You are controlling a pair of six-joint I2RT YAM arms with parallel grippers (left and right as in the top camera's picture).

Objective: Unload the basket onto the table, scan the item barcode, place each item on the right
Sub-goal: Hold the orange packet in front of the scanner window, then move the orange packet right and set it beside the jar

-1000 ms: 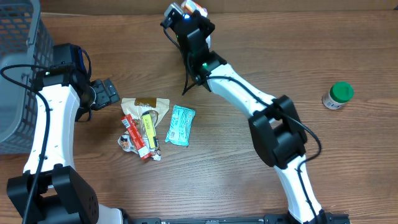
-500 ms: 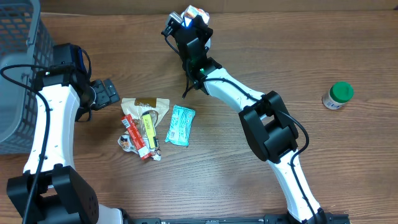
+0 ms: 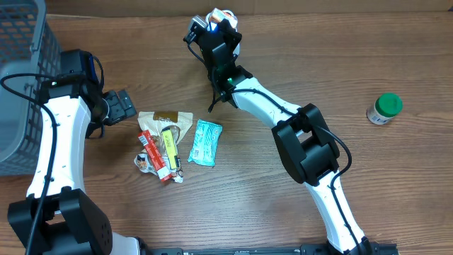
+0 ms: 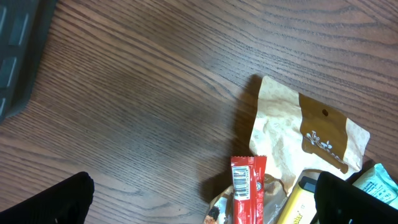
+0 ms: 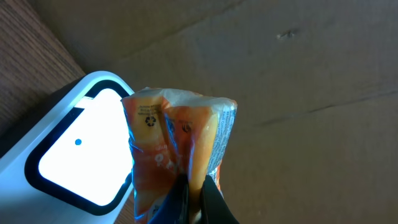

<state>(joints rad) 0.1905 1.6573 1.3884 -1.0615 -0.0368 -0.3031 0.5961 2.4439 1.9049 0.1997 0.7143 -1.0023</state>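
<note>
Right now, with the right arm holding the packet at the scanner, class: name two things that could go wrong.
1. The orange packet is folded and creased, and no barcode shows in the wrist view. The code may not be facing the lit scanner, so the read could fail.
2. The right gripper pinches only the packet's lower edge, so it might slip or sag.

Ahead of the left claw (image 4: pixel 202 208), a tan pouch (image 4: pixel 292 130) reads "The"; a red wrapper (image 4: pixel 247 193) bears a barcode. The right claw's (image 5: pixel 194 199) orange packet (image 5: pixel 180 143) shows a recycling mark.
</note>
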